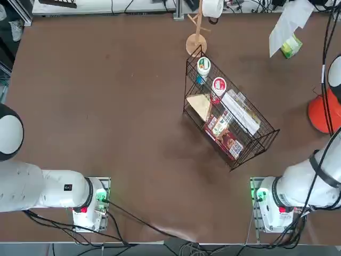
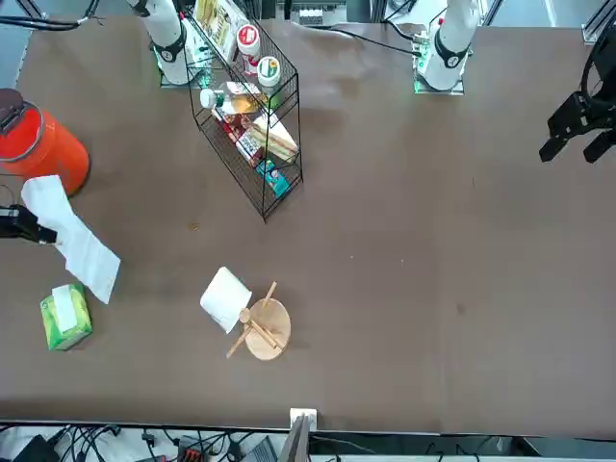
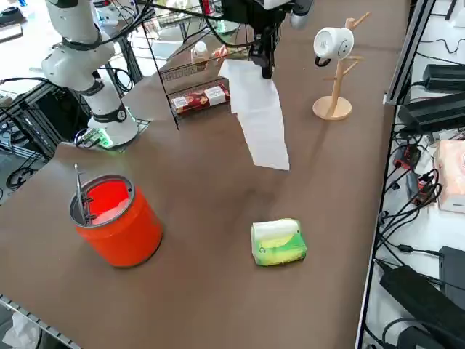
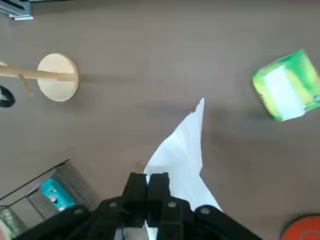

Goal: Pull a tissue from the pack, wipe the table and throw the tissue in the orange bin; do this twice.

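Observation:
My right gripper (image 3: pixel 263 64) hangs above the table (image 3: pixel 218 218), shut on the top edge of a white tissue (image 3: pixel 259 120) that drapes down from it, with its lower end off the tabletop. The wrist view shows the fingers (image 4: pixel 159 182) pressed together on the tissue (image 4: pixel 182 150). The green pack (image 3: pixel 278 242) with its white top lies on the table near the right edge, apart from the tissue. The orange bin (image 3: pixel 116 218) stands upright beside it, nearer the arm's base. The front view shows the tissue (image 2: pixel 75 239) between the bin (image 2: pixel 38 144) and the pack (image 2: pixel 65 317).
A black wire rack basket (image 1: pixel 229 112) with food packs stands mid-table. A wooden stand with a white mug (image 1: pixel 198 40) stands at the far edge. Cables and equipment lie beyond the table's right edge (image 3: pixel 429 182).

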